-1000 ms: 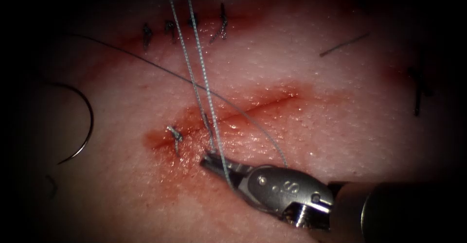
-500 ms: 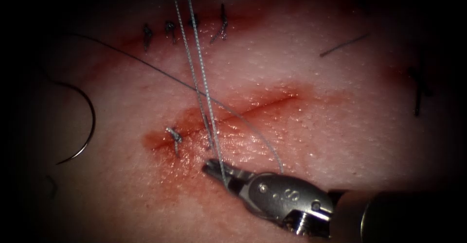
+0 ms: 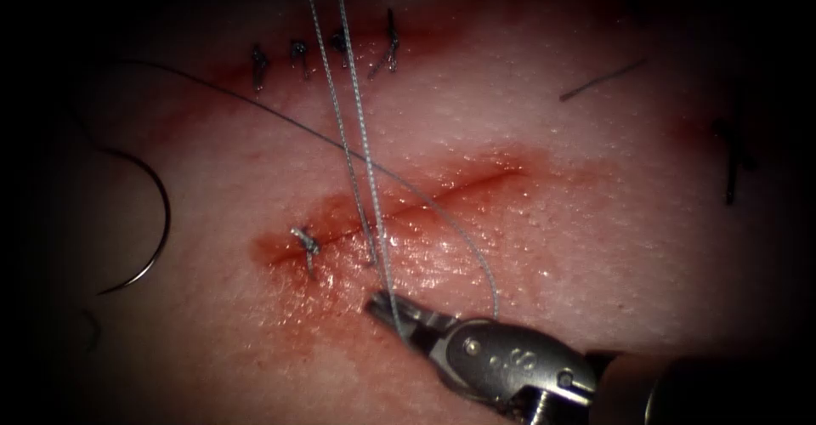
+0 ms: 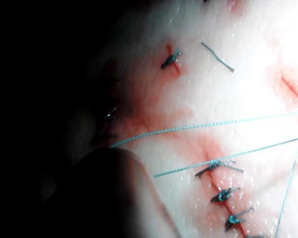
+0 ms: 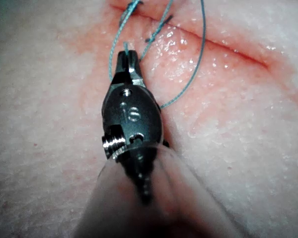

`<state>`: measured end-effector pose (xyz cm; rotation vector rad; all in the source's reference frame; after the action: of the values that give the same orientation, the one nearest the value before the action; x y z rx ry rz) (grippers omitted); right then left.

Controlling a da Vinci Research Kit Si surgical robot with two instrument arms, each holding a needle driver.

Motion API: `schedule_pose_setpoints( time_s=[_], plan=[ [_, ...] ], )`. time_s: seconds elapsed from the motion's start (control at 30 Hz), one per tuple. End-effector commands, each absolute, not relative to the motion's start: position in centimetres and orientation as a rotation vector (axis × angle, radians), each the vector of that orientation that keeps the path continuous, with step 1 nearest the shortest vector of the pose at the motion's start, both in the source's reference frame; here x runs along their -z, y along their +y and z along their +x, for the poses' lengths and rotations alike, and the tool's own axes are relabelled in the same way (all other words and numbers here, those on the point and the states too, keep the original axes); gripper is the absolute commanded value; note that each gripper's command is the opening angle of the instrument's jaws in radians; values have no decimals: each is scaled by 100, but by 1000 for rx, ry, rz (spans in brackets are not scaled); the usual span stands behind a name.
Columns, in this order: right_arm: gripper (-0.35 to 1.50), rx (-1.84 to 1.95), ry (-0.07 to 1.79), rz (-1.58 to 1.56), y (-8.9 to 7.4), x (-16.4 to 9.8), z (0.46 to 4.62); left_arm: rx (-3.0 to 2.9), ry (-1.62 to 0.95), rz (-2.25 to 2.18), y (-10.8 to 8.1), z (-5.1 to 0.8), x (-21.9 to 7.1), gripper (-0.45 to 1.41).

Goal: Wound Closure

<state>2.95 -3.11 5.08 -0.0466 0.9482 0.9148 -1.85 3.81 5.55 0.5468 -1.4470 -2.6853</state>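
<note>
Curved needle [image 3: 140, 221] lying free left of the cut [image 3: 408, 208], right tool [image 3: 387, 306] clamped on thread [image 3: 361, 136] (one taut strand crossing it), shifted slightly lower than before

The right arm's tool [image 3: 384, 306] reaches in low, its shaft lying nearly flat and its wrist angled up toward the cut. Its two jaws are pressed together, pinching the thread [image 3: 367, 161] at their tip; the strand rises straight away from them.

Both thread [image 3: 361, 127] strands run off the endoscope view's upper edge.
</note>
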Motion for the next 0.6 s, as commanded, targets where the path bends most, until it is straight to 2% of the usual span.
schedule_pose_setpoints(
  time_s=[0.03, 0.6],
  plan=[
    [-35, -915, 946, -37, -322, -511, 302, 2684, -1448, 548, 384, -191, -559, -45],
    [-35, -913, 955, -35, -321, -513, 303, 2743, -1412, 649, 386, -193, -559, -45]
  ],
)
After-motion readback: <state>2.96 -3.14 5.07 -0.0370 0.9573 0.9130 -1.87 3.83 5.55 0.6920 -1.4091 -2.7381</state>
